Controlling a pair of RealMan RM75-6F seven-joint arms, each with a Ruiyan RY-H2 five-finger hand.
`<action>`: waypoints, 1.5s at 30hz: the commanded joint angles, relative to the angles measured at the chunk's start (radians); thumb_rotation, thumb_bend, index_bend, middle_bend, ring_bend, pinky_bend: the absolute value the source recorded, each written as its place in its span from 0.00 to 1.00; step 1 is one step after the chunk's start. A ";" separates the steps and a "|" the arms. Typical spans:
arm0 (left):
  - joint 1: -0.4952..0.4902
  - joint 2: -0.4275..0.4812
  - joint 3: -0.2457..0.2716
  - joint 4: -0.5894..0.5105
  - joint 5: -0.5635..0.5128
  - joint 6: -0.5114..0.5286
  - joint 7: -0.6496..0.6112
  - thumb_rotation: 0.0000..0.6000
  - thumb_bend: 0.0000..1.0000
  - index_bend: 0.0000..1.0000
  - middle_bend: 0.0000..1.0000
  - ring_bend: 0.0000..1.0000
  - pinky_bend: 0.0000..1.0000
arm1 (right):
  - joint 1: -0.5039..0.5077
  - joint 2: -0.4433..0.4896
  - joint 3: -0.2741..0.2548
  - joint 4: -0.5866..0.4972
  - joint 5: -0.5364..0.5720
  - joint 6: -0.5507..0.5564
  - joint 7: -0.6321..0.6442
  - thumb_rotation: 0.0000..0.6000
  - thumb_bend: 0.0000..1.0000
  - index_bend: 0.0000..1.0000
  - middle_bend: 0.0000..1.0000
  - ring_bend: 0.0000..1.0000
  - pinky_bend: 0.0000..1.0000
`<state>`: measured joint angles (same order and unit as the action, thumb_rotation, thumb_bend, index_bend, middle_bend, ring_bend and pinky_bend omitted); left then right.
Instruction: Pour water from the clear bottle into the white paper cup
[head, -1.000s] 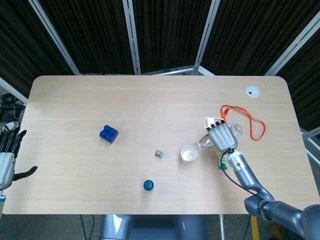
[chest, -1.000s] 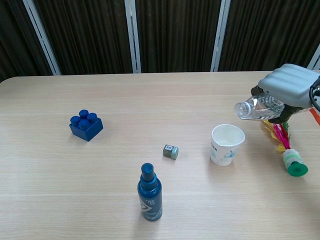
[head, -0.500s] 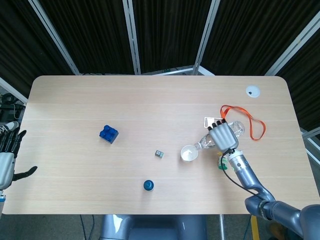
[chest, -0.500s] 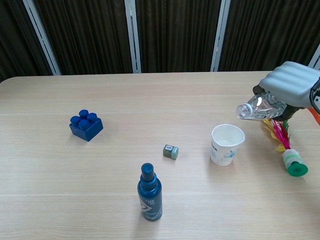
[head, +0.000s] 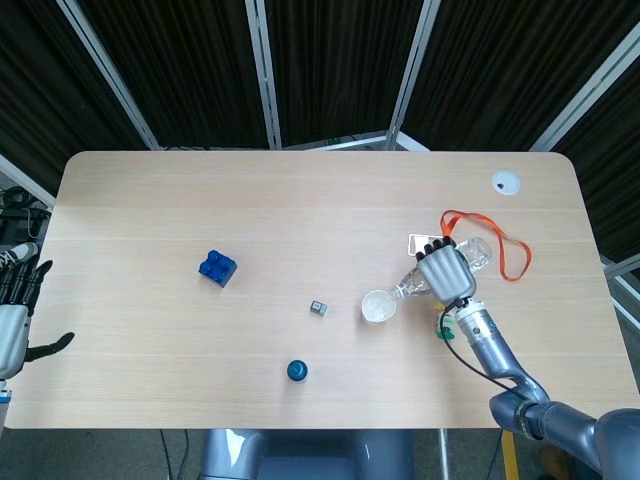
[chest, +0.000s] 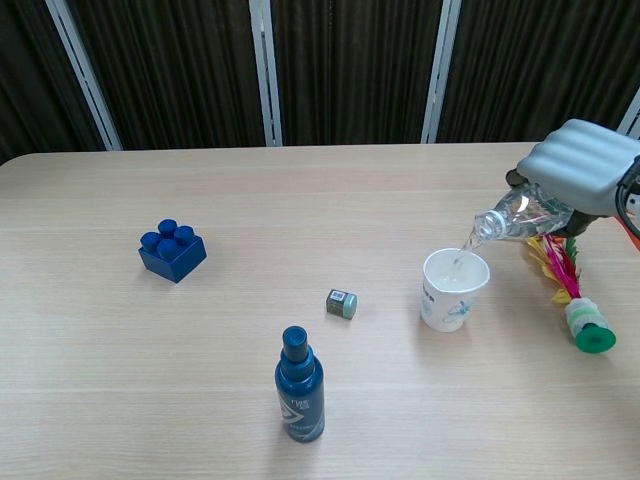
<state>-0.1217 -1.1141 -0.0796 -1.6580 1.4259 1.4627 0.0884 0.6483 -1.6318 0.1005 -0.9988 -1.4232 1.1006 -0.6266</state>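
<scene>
Right hand gripping bottle mid-body, pouring into cup | left hand spread, idle | thin-walled, crushable, likely slippery: grip mid-body, gently

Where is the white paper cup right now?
In the chest view the white paper cup stands upright right of centre on the table, under the mouth of the tilted clear bottle held by the right hand, right of the small cube.
</scene>
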 joint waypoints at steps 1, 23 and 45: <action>0.000 0.001 0.000 0.000 0.000 0.000 0.000 1.00 0.00 0.00 0.00 0.00 0.00 | 0.000 0.000 0.001 -0.001 0.001 0.000 -0.002 1.00 0.44 0.51 0.62 0.59 0.55; -0.006 -0.002 0.000 0.001 -0.013 -0.017 0.009 1.00 0.00 0.00 0.00 0.00 0.00 | -0.011 0.020 0.073 -0.064 0.027 0.011 0.439 1.00 0.44 0.51 0.62 0.59 0.55; -0.024 -0.007 -0.011 0.016 -0.068 -0.067 0.013 1.00 0.00 0.00 0.00 0.00 0.00 | 0.058 -0.052 0.197 -0.013 0.146 -0.214 1.199 1.00 0.46 0.51 0.62 0.59 0.55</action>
<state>-0.1447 -1.1214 -0.0905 -1.6430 1.3587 1.3968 0.1012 0.6959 -1.6604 0.2907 -1.0430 -1.2857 0.9203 0.5099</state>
